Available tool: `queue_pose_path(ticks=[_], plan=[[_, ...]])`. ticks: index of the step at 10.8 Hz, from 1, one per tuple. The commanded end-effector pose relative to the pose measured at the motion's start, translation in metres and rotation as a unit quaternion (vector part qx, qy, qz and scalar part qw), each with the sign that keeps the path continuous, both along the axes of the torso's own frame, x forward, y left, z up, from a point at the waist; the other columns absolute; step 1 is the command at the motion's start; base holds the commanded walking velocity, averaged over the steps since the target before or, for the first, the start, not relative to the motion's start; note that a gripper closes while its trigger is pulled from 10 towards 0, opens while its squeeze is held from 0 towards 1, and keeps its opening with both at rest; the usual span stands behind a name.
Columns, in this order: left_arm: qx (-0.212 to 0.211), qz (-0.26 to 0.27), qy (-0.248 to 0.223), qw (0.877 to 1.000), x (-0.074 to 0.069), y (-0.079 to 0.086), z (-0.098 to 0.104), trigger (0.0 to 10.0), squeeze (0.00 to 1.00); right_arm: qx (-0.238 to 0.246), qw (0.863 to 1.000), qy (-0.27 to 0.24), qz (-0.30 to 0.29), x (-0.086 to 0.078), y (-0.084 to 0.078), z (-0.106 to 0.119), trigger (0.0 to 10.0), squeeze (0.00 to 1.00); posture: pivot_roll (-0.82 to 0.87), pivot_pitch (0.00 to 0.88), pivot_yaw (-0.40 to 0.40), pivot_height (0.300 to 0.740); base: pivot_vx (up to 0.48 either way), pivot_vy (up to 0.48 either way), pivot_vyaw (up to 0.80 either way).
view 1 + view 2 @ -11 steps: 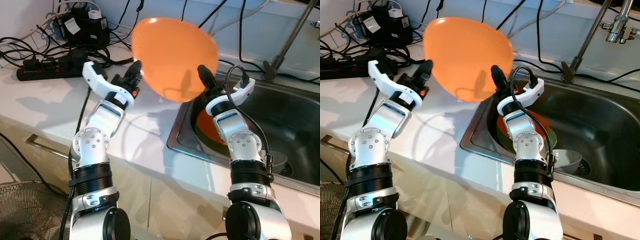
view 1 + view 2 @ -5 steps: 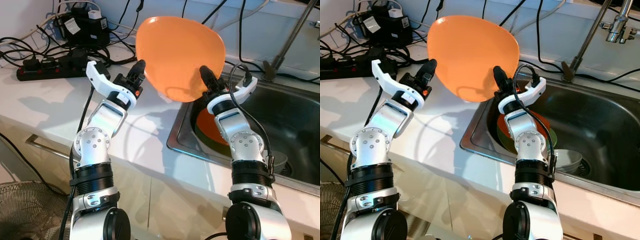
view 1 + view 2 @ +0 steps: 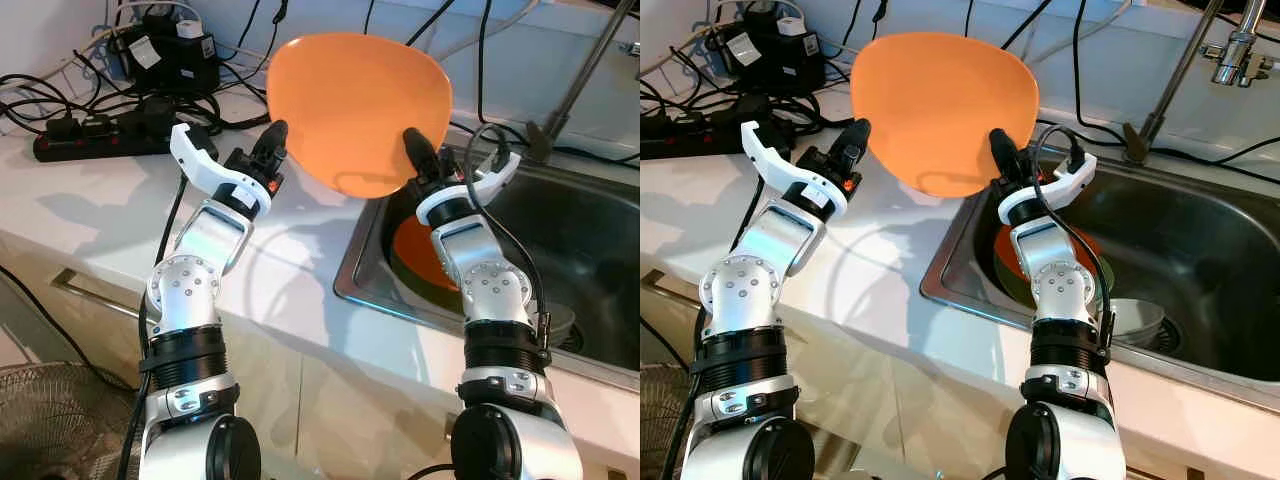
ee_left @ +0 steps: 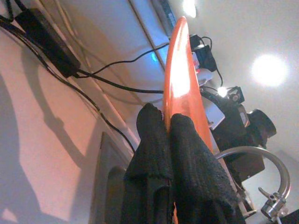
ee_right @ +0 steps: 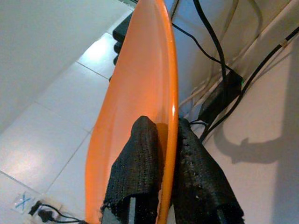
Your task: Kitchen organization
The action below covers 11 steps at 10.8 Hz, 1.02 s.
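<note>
A large orange plate (image 3: 355, 110) is held tilted up on edge above the counter, just left of the sink. My left gripper (image 3: 274, 145) is shut on its left rim. In the left wrist view the plate's rim (image 4: 180, 79) runs between the two black fingers (image 4: 152, 135). My right gripper (image 3: 416, 155) is shut on the plate's lower right rim. The right wrist view has the plate (image 5: 135, 88) clamped between that gripper's fingers (image 5: 135, 158). A second orange plate (image 3: 1082, 250) lies in the sink on a green one (image 3: 1008, 282).
The steel sink (image 3: 590, 230) fills the right side, with a pale bowl (image 3: 1137, 320) near its drain and a faucet (image 3: 1232, 50) behind. A black power strip (image 3: 90, 135), adapters and tangled cables crowd the back left of the white counter (image 3: 90, 210). A fan grille (image 3: 50, 420) stands on the floor below.
Both grippers have held the orange plate nearly still. Both still grip its rim.
</note>
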<state>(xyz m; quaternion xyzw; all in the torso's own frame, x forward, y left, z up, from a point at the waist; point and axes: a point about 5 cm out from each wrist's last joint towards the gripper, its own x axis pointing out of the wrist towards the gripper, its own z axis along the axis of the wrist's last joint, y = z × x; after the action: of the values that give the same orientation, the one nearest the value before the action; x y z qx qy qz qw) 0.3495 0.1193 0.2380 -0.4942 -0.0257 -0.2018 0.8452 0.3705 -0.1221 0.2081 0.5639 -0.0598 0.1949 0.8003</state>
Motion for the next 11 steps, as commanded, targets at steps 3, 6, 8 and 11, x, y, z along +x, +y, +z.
queue_pose_path(ticks=[3, 6, 8, 11], plan=[[0.027, 0.001, -0.027, 0.999, -0.001, -0.005, 0.006, 10.0, 0.0, -0.005, 1.0, 0.006, -0.009, -0.001, -0.005, 0.0, 2.5, 0.0, 0.22, 0.019, -0.019, 0.74, 0.0, 0.0, 0.0], [0.028, -0.005, -0.034, 0.999, -0.002, -0.008, 0.007, 10.0, 1.0, -0.007, 1.0, 0.011, -0.01, 0.0, -0.005, 0.001, 3.9, 0.0, 0.22, 0.017, -0.02, 0.74, 0.0, 0.0, 0.0], [0.028, -0.006, -0.034, 0.999, -0.003, -0.007, 0.006, 10.0, 1.0, 0.0, 1.0, 0.005, -0.015, -0.001, -0.006, 0.004, 0.0, 0.0, 0.22, 0.016, -0.019, 0.74, 0.0, 0.0, 0.0], [0.042, -0.024, -0.034, 0.998, -0.006, -0.014, 0.005, 10.0, 0.0, 0.048, 0.993, 0.023, -0.103, 0.009, -0.037, 0.009, 0.0, 0.0, 0.23, 0.014, -0.02, 0.74, 0.0, 0.0, 0.0]])
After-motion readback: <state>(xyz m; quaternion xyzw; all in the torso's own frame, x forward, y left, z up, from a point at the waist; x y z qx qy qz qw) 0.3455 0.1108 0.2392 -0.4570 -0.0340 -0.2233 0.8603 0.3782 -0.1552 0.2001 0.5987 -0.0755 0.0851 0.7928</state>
